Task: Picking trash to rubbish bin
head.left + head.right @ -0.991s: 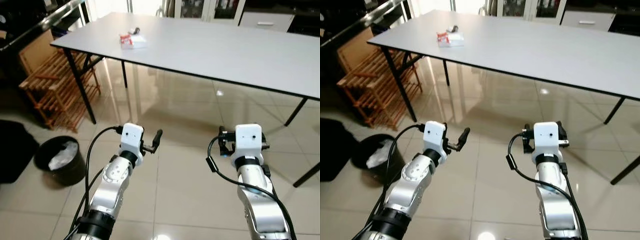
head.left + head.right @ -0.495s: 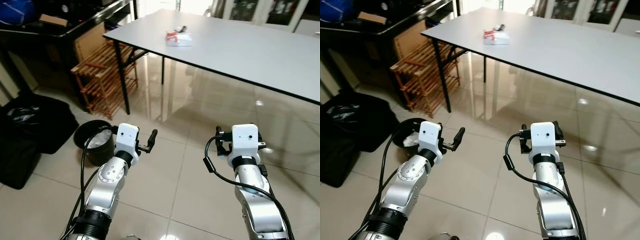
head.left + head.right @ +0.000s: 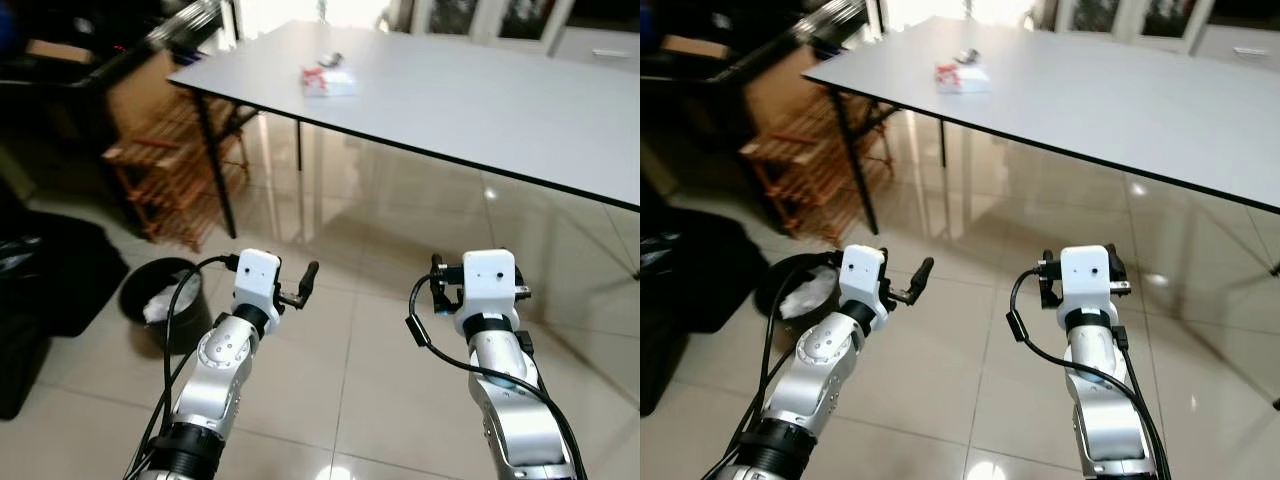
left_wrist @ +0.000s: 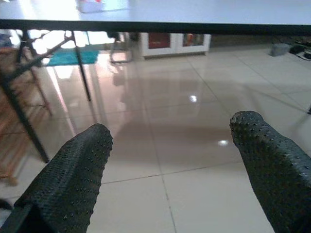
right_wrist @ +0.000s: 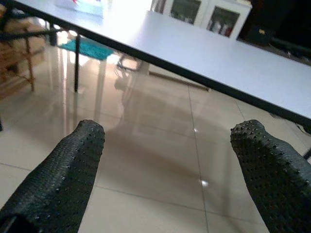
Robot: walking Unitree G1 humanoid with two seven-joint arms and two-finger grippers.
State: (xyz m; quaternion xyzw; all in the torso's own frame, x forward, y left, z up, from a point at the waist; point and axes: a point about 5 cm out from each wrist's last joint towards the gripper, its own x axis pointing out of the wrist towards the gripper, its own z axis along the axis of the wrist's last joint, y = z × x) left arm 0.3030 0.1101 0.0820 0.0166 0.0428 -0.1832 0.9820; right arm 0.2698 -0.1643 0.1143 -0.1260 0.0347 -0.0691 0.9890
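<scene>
**Robot stands short of the table, both grippers empty**

Head camera, left eye: a long grey rectangular table (image 3: 480, 95) on thin black legs stands over a glossy beige tiled floor (image 3: 380, 260). Near the table's left end lies the trash: a small white and red crumpled wrapper (image 3: 328, 80), with a small dark item touching its far side that is too small to identify. Beyond the table's left end is a slatted wooden rack (image 3: 165, 180). On the floor nearer the robot, to its left, sits a round black rubbish bin (image 3: 160, 305) with white paper already inside. Two silver arms reach forward at waist height over bare floor. The left gripper (image 3: 305, 285) points towards the table; the right gripper (image 3: 445, 290) is mostly hidden behind its white wrist block.

Head camera, right eye: the same scene, showing the wrapper well apart from both grippers and the bin just beside the left arm.

Left wrist camera: two black dimpled fingers (image 4: 73, 179) stand wide apart with nothing between them. The table's dark edge runs across the view, with the wrapper resting on top.

Right wrist camera: its black dimpled fingers (image 5: 68, 170) are equally wide and empty, aimed under the table's edge.

The step in hand looks like the approach. To do it well, the robot should walk in close to the table's left end, raise a gripper above the tabletop, and come down over the wrapper with fingers spread, closing gently so the light paper does not slide away.
</scene>
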